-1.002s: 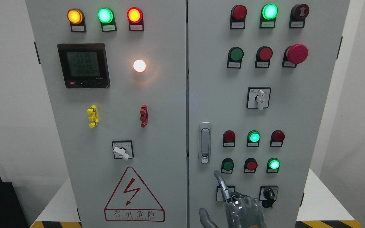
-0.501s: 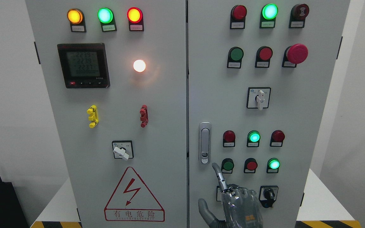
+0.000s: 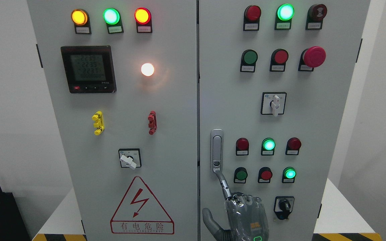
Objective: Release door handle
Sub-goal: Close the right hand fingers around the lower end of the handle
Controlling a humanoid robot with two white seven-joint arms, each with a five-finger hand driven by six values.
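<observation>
right hand [image 3: 243, 214]: index fingertip [image 3: 218, 174] poking the handle's bottom end, other fingers curled, gripping nothing
door handle [image 3: 216, 150]: upright on right cabinet door [image 3: 313, 110]
tip: press the lock button squarely, don't slip off

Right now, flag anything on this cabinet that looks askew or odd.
Only the white selector knob on the left door: it is tilted toward lower right, while the matching knob on the right door points straight down. The door handle sits upright, and no damage shows.
</observation>
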